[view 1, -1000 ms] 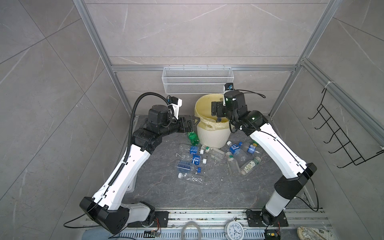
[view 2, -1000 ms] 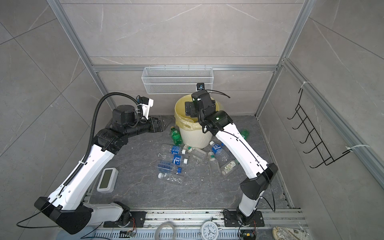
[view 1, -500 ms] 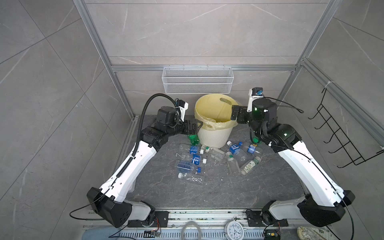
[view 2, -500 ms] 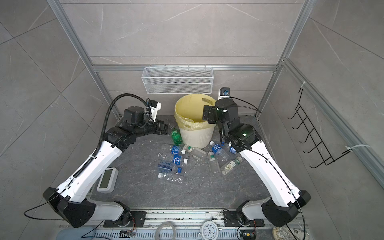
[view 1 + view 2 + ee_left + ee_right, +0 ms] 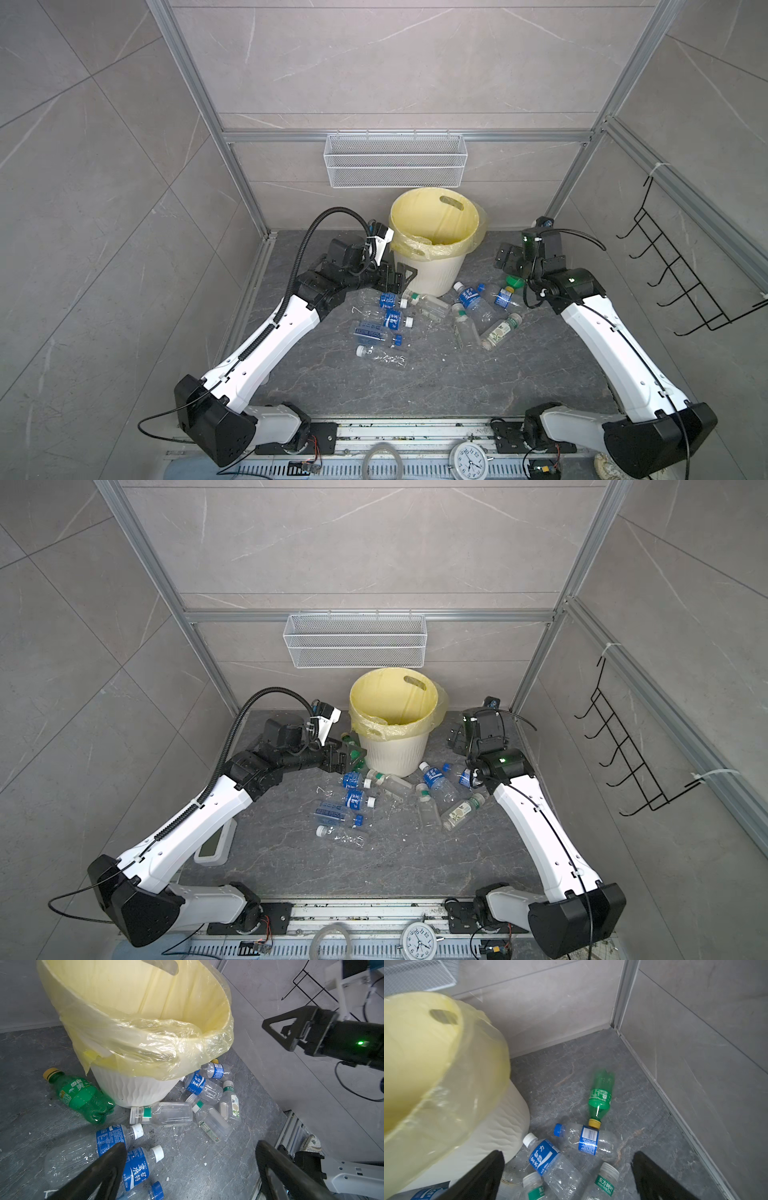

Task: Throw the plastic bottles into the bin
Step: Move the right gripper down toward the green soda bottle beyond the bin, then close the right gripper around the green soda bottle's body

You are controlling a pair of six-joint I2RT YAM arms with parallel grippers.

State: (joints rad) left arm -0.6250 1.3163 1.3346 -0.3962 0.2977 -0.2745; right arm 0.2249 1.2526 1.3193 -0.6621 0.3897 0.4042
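Bin (image 5: 436, 270) upright at far centre, loose yellow liner (image 5: 415, 249) draped over its rim | our left gripper (image 5: 191, 1147) and right gripper (image 5: 568, 1154) both gape wide and empty, either side of it | plastic bottles (image 5: 392, 320) lie crowded on the floor (image 5: 415, 386) just near of it | risk: we snag the liner, shove the bin, or squeeze a touching pair and one squirts away

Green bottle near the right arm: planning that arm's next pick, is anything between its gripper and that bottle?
Nothing covers the green bottle. In the right wrist view a blue-capped clear bottle lies crosswise at its yellow cap, between it and the open right gripper. Its body looks free from above.
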